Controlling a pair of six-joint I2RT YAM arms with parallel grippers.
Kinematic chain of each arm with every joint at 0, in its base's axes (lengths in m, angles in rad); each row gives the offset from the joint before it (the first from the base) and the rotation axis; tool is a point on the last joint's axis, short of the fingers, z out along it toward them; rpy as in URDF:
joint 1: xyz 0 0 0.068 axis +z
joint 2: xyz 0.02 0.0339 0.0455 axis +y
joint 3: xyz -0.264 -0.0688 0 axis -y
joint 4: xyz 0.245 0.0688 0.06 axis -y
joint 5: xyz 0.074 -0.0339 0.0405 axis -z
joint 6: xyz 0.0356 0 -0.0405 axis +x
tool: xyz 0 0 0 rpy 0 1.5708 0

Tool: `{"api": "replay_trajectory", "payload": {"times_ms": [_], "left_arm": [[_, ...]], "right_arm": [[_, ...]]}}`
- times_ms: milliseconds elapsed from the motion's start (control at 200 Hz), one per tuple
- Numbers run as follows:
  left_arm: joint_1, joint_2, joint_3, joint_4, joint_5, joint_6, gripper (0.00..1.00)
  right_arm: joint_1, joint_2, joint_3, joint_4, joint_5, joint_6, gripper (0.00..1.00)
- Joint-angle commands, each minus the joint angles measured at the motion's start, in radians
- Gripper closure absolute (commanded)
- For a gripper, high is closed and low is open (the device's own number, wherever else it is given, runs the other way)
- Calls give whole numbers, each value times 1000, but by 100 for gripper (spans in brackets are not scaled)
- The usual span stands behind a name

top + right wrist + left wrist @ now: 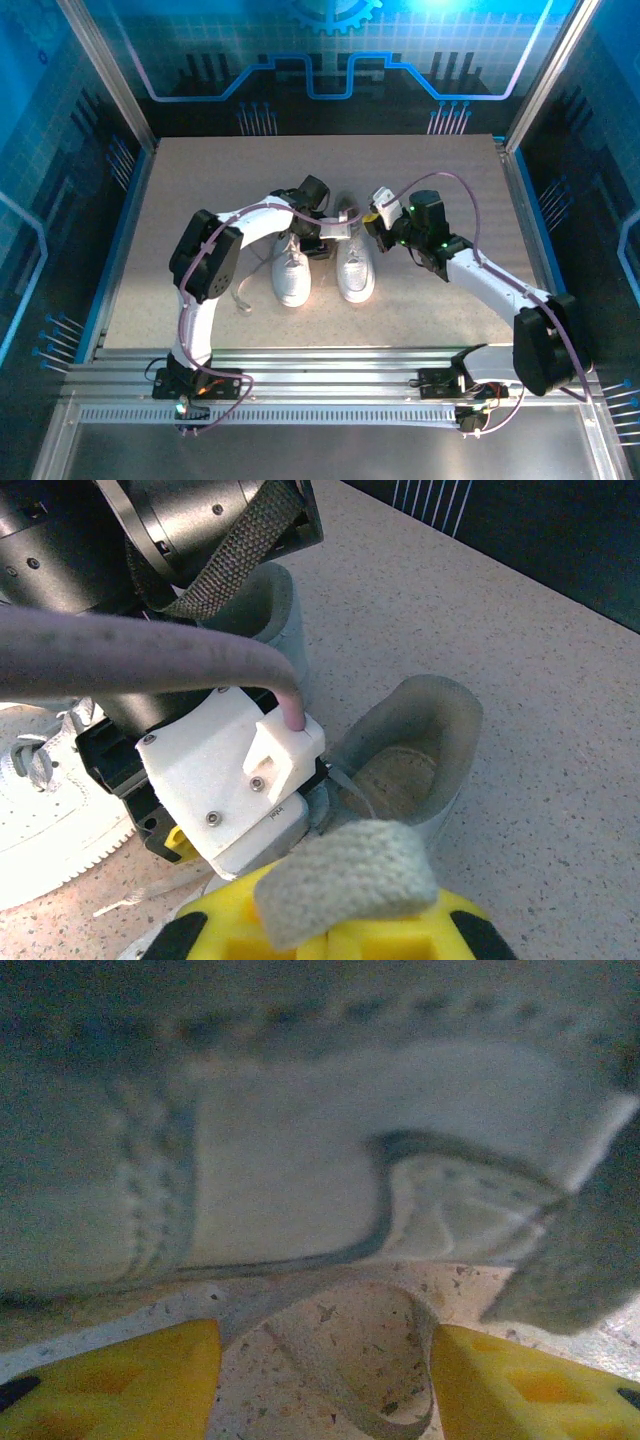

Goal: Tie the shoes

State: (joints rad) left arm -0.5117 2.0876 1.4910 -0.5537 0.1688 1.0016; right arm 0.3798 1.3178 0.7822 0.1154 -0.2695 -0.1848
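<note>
Left gripper: open, yellow fingers set apart low over the table, nothing clamped. A lace loop is seen lying flat on the table between the fingers; contact with either finger cannot be told. Right behind the loop, the white stitched side of a shoe is seen close up and blurred; which shoe it is cannot be told from the left wrist view. In the top view this gripper is placed between the two shoes, near their heel ends.

Right gripper: closed, yellow fingers pressed together, with a flat lace strip pinched at the tips and draped over them. Just beyond it, the right shoe is seen with its greyish heel opening facing up. The left arm's wrist, black with a white mount, is positioned just beside that opening, and a purple cable is run across in front of it.

The left shoe is placed just beside the right shoe and parallel to it. Both are upright on their soles, toes toward the arm bases, at the middle of the speckled table. A loose lace end is trailed on the table to the left of the left shoe.
</note>
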Motion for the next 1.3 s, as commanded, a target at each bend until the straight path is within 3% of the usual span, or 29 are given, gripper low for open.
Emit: {"api": "replay_trajectory", "payload": {"times_ms": [0,100,225,300,455,675,855,945,1000,1176,1291], "left_arm": [[16,97,5,-115,-92,23,43],[16,126,32,-144,-75,7,55],[22,112,45,-163,-63,-21,86],[38,73,36,-161,-50,-45,100],[91,-70,-10,-138,21,-107,100],[101,-277,-123,-79,64,-149,100],[101,-324,-190,-44,67,-139,100],[97,-280,-169,-51,56,-133,70],[92,-251,-155,-44,52,-112,60],[72,-119,-45,-73,53,-65,45],[54,-35,30,-109,58,-49,43]], "right_arm": [[-21,-40,6,-14,-14,-14,100],[-26,-47,6,-26,-14,-18,100],[-30,-52,14,-48,-13,-24,100],[-30,-52,18,-54,-14,-23,100],[-29,-37,36,-60,-17,-12,100],[-28,12,83,-67,-41,19,100],[-24,45,135,-102,-54,27,100],[-24,57,150,-133,-48,28,100],[-23,58,152,-146,-45,28,100],[-21,42,131,-152,-49,29,100],[-20,31,120,-155,-45,22,100]]}}
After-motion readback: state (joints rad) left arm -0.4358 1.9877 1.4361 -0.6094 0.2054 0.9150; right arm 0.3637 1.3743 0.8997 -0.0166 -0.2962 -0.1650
